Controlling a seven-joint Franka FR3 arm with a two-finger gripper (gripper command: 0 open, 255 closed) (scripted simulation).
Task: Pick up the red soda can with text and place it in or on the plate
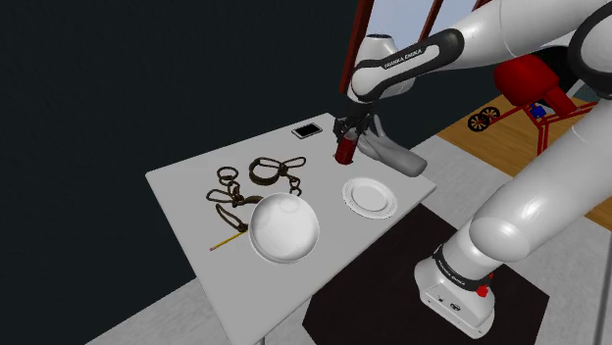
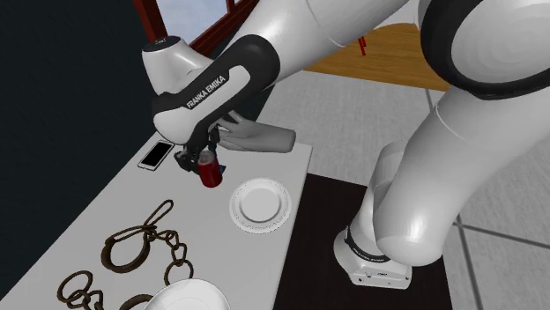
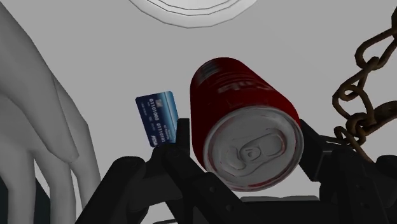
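The claw [image 3: 245,139] is closed on the red soda can [image 3: 245,118]. In the wrist view one black finger presses each side of the can just below its silver top, with no gap showing, so I judge the grip made. In the shoulder view the claw comes down on the can from above, and the can stands upright or nearly so at the far right part of the surface [image 1: 186,191]. I cannot tell whether its base has left the surface.

Just beside the can lies a small blue card [image 3: 156,119]. On the can's right, in the shoulder view, rests a pale grey hand-shaped object [image 1: 397,157], close to the claw but apart from it. The white plate [image 1: 371,196] lies a little nearer than the can, near it without touching, and nothing is on it. At the far edge, to the left of the can, is a phone [image 1: 308,130]. Further left sprawls a tangle of dark chains and rings [image 1: 250,181], and nearest the camera sit a white rounded bowl [image 1: 284,227] and a pencil [image 1: 228,240].

As for progress, the reach and the grasp look finished, so the first half of the pick is done. What is left is to raise the can clear of the card and the grey object, carry it the short way toward the near side until it is over the plate, lower it there and let go.
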